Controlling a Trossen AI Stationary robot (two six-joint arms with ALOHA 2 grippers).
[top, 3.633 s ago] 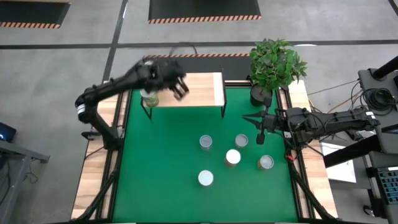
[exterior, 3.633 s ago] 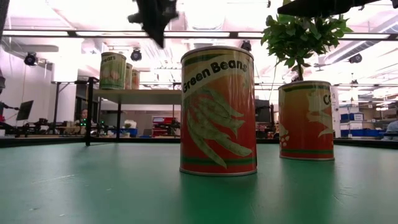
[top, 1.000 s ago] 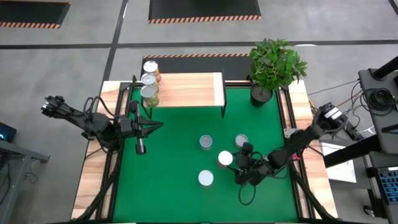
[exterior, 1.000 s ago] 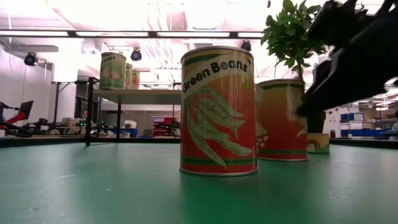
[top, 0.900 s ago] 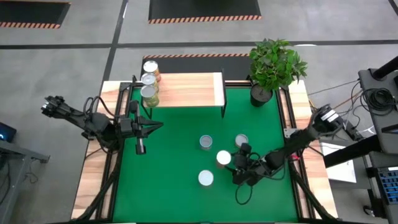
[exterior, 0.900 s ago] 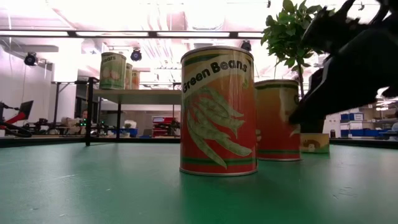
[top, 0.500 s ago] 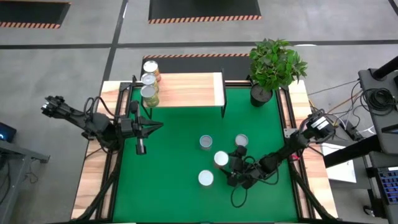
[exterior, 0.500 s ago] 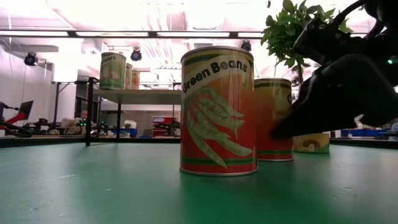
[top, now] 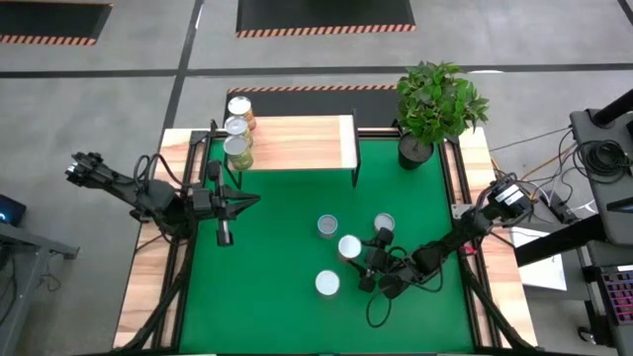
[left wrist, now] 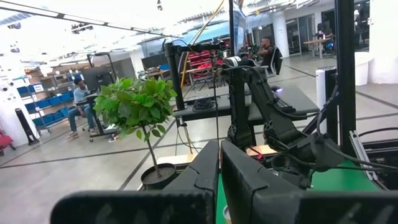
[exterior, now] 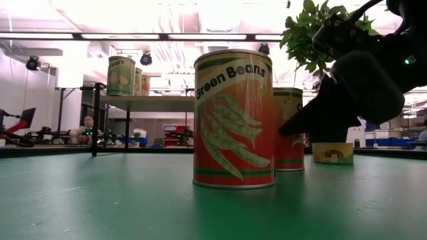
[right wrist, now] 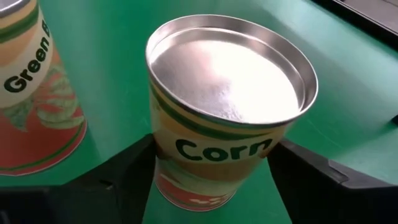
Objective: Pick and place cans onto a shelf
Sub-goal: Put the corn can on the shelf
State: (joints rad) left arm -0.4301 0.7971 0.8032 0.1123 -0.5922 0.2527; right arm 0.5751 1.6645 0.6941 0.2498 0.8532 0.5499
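The pale-wood shelf (top: 297, 143) stands at the far edge with three cans (top: 235, 126) on its left end. Several cans stand upright on the green mat (top: 267, 297): a Green Beans can (exterior: 233, 120) nearest the front edge and a Corn can (right wrist: 230, 81) just right of it. My right gripper (top: 358, 259) reaches in low from the right and is part open around the Corn can (top: 349, 246). My left gripper (top: 252, 198) hangs shut and empty over the mat's left side, below the shelf's left end. My right gripper has the Corn can's side wall, low down (right wrist: 163, 163), between its two fingers (right wrist: 124, 171), one on each side. The fingers come nearly level from the table's right and near side. The can stands upright with its base on the mat.
A potted plant (top: 435, 104) stands at the far right corner. Two more cans (top: 327, 226) (top: 384, 224) stand just beyond the Corn can. The mat's left half is bare green. People sit in the room beyond the table.
My right gripper has moved down and toward the table's near edge, to the Corn can. The can has slid upright along the mat, leftward and slightly toward the far edge, closer to the Green Beans can.
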